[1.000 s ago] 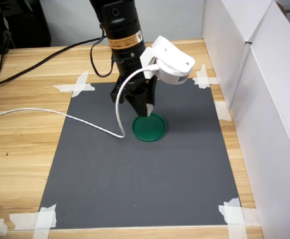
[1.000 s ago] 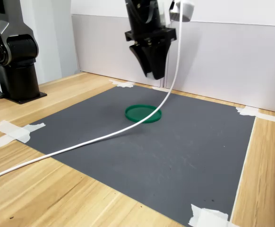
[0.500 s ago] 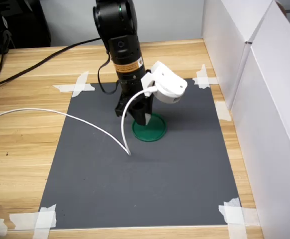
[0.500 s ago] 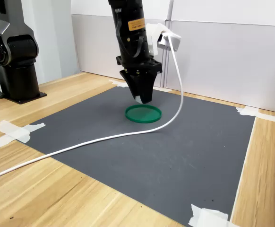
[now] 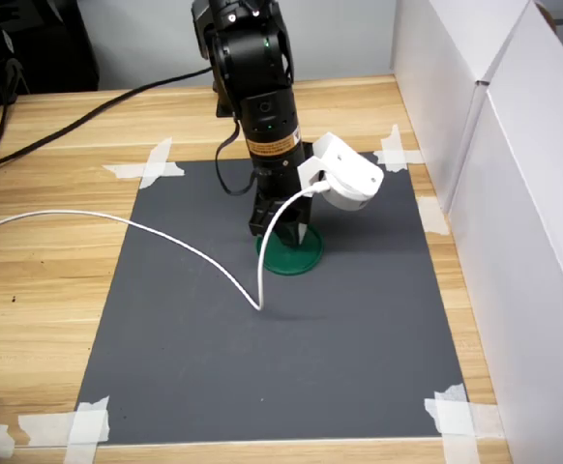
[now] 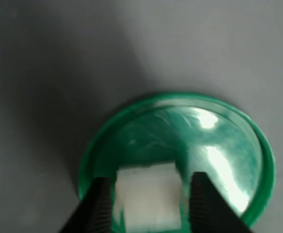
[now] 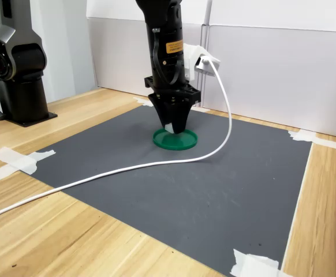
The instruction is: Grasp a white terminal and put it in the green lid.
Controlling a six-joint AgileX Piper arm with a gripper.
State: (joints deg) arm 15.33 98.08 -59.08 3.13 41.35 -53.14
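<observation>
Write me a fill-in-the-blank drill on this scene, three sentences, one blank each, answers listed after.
1. In the wrist view, the claw is shut on the white ____.
2. The claw hangs right above the round ____ lid, its tips down at the lid's rim in the second exterior view.
3. The lid lies on a dark grey mat whose corners are held down with strips of white ____.

Missing words: terminal; green; tape

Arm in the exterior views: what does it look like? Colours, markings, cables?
Black glossy arm of rounded segments, with an orange-and-white label on the forearm. A white wrist camera is mounted beside the hand, which has dark tapered fingers. A white cable runs from the camera across the grey mat.
</observation>
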